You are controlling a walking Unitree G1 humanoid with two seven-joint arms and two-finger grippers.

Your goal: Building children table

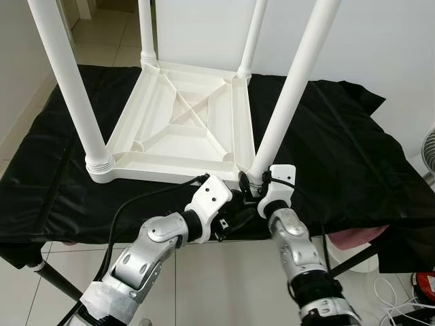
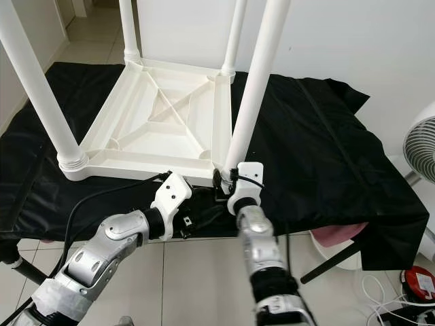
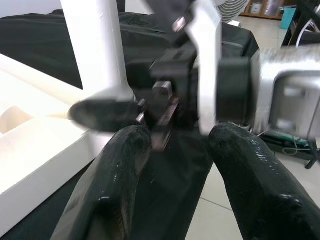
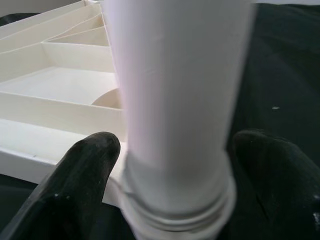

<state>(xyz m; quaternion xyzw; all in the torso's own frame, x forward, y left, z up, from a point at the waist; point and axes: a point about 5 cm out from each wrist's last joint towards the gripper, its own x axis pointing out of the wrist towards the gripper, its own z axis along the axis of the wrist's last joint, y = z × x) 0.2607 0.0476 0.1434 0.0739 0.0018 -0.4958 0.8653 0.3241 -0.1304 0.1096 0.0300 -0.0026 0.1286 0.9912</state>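
Observation:
A white plastic children's table (image 1: pixel 163 166) lies upside down on a black cloth, all its legs pointing up. My right gripper (image 1: pixel 253 182) is at the base of the near right leg (image 1: pixel 289 95), just above the threaded collar. In the right wrist view its fingers (image 4: pixel 90 165) stand open on either side of that leg (image 4: pixel 180 90). My left gripper (image 1: pixel 230 206) hovers open just left of it at the table's front edge. Nothing is between its fingers (image 3: pixel 115 180), and the right wrist mount (image 3: pixel 210 65) is directly ahead of them.
The black cloth (image 1: pixel 340 149) covers a low stand and hangs over its front edge. The near left leg (image 1: pixel 68 88) and two far legs (image 1: pixel 146 30) stand upright. A fan (image 2: pixel 421 149), a pink object (image 2: pixel 340 234) and floor cables (image 2: pixel 387 292) are at the right.

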